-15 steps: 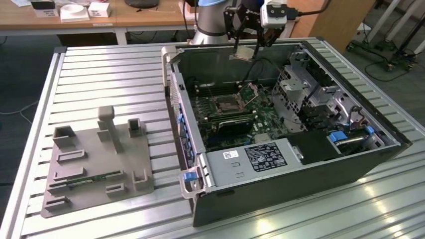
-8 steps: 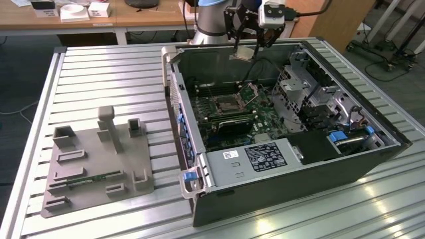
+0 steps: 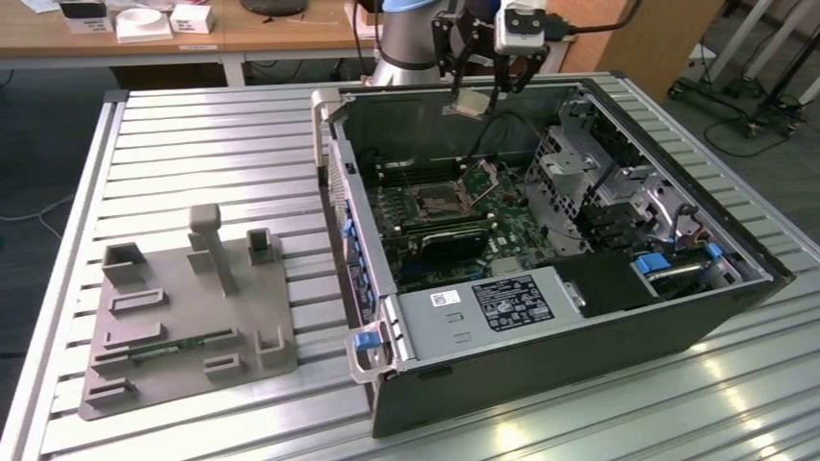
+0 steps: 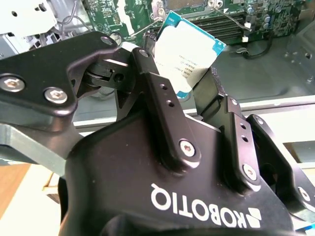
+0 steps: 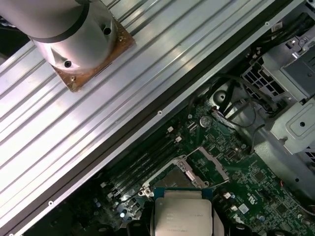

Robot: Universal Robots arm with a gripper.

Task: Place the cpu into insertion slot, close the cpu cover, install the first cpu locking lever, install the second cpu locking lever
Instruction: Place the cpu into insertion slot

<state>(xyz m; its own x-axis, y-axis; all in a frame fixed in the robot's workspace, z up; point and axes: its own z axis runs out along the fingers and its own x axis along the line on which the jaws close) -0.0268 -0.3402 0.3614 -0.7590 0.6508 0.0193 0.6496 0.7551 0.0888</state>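
Note:
My gripper (image 3: pixel 477 91) hangs above the far wall of the open computer case (image 3: pixel 717 317), shut on the cpu (image 3: pixel 468 104). The cpu (image 4: pixel 186 46) is a flat square chip with a dull silver top and a teal edge, clamped by two of its sides between the black fingers (image 4: pixel 153 83). In the first wrist view the cpu (image 5: pixel 183 215) hovers well above the motherboard, partly in front of the bare insertion slot (image 5: pixel 170 178). The insertion slot (image 3: pixel 433 204) lies open on the green board. The cpu cover (image 3: pixel 485 178), a thin silvery frame (image 5: pixel 209 164), stands tilted up beside the slot.
A drive cage (image 3: pixel 592 173) and cables fill the case on the exterior view's right. A grey box with a white label (image 3: pixel 494 305) sits at its near end. A grey parts fixture (image 3: pixel 180 307) stands on the slatted table (image 3: pixel 192 134). The arm's base (image 5: pixel 74 34) is bolted behind the case.

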